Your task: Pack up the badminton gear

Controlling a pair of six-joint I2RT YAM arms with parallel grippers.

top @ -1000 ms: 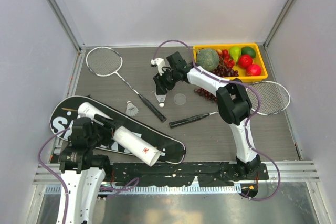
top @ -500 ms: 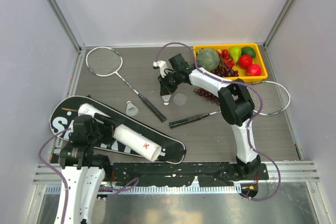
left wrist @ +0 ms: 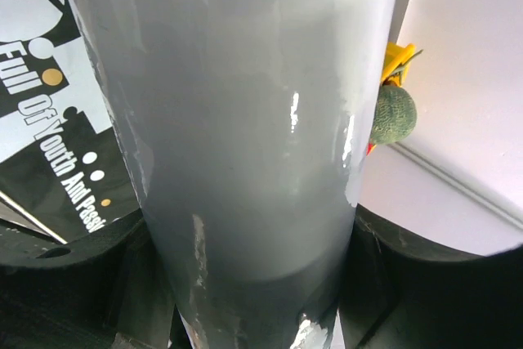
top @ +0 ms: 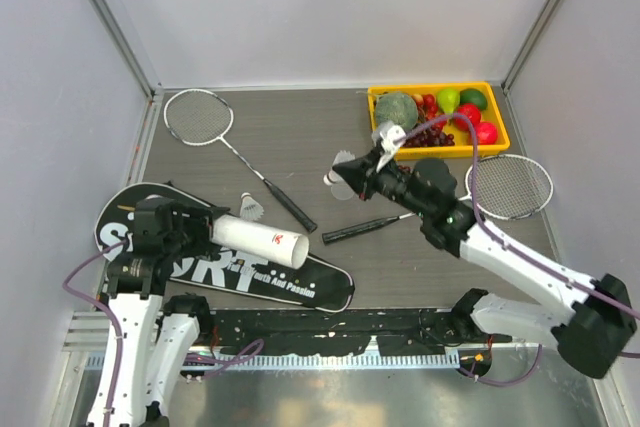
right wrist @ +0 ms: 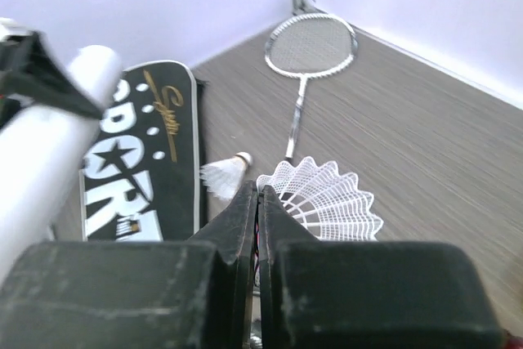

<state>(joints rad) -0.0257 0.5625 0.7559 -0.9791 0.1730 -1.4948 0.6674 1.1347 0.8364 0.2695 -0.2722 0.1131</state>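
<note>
My left gripper (top: 205, 230) is shut on the long white tube (top: 262, 239), holding it over the black "SPORT" bag (top: 255, 282) with its open end toward the right. The tube (left wrist: 237, 120) fills the left wrist view between the two fingers (left wrist: 425, 275). My right gripper (top: 353, 176) is shut on the skirt of a white shuttlecock (top: 338, 175), held above the table's middle. In the right wrist view the jaws pinch the edge of that shuttlecock (right wrist: 327, 202). A second shuttlecock (top: 252, 208) lies on the table. One racket (top: 198, 117) lies at the far left, another racket (top: 510, 187) at the right.
A yellow tray (top: 500, 132) of fruit stands at the far right corner, with dark grapes (top: 430, 135) at its near edge. The right racket's black handle (top: 355, 230) points at the bag. White walls close in the table on three sides.
The right gripper has shut on the shuttlecock, lifted it and drawn back toward the near right. The left arm has swung the tube so it points more to the right.
</note>
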